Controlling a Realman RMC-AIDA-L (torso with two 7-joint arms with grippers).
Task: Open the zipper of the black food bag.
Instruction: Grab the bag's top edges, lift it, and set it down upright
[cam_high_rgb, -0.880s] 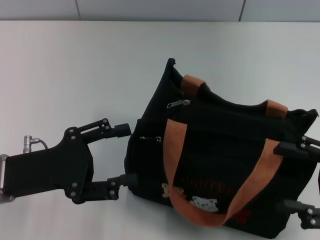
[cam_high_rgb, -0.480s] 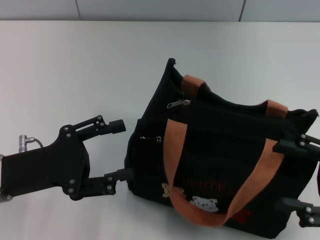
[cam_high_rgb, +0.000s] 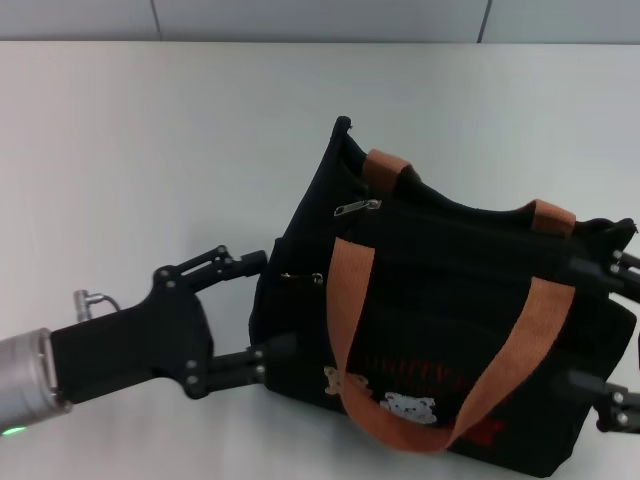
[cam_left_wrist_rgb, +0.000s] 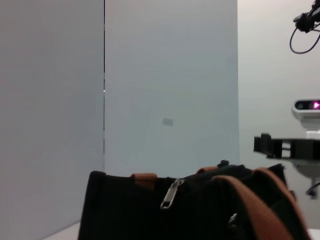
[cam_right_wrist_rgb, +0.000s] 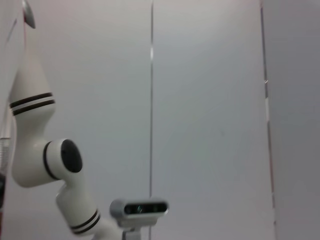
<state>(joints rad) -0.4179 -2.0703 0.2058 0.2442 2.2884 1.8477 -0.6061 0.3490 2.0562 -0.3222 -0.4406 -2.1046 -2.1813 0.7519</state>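
The black food bag (cam_high_rgb: 440, 300) stands on the white table, with two orange-brown handles and bear prints on its near side. The zipper runs along its top seam, and the zipper's silver pull tab (cam_high_rgb: 357, 207) lies near the left end, also seen as the pull tab (cam_left_wrist_rgb: 171, 194) in the left wrist view. My left gripper (cam_high_rgb: 262, 305) is open, its fingertips against the bag's left end, one on each side of that end panel. At the bag's right end my right gripper (cam_high_rgb: 597, 326) is open with its fingers straddling the bag.
The white table (cam_high_rgb: 150, 150) extends left of and behind the bag. A small silver stud (cam_high_rgb: 300, 278) sits on the bag's left end panel. The right wrist view holds only a wall and a white robot arm (cam_right_wrist_rgb: 35, 150).
My left gripper has moved right, up to the bag's left end, after dipping back a little. The right gripper's fingers have shifted slightly right and farther back.
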